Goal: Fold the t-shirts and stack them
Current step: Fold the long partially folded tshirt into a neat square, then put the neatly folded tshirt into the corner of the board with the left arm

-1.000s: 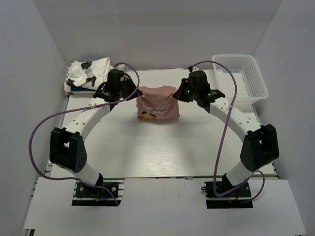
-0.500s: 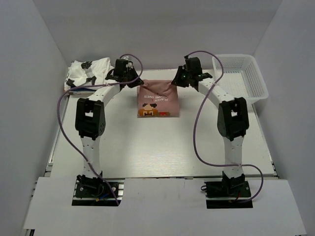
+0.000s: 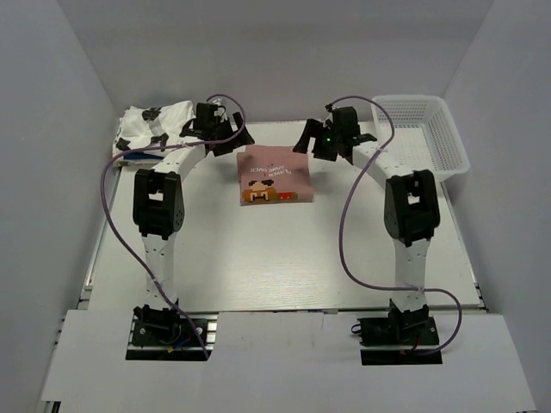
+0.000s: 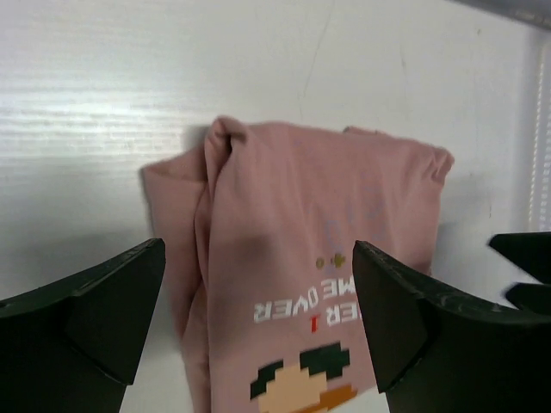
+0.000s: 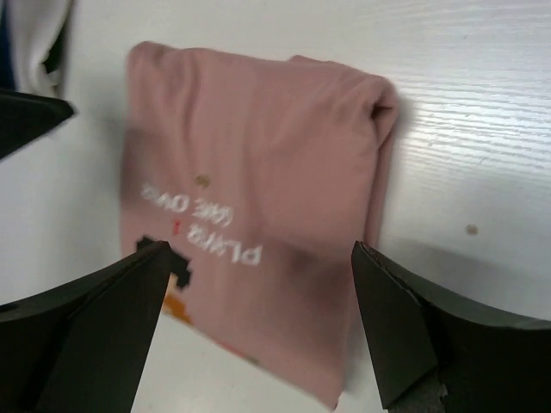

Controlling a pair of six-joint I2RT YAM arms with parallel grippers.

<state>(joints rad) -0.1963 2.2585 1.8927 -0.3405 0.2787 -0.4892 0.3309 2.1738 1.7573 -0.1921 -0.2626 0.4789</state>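
While the folded pink t-shirt [image 3: 274,176] lies print-up at the far middle of the desk [image 3: 275,258], the left tool [image 3: 236,140] and right tool [image 3: 310,144] hover at its far corners. Both are spread wide and grip nothing. The white printed t-shirt [image 3: 153,125] sits far left.

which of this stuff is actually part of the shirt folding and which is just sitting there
Part of the job:
- folded pink t-shirt, in the middle between the two arms
- white t-shirt with black print, at the far left

Just lying about:
- white mesh basket, at the far right
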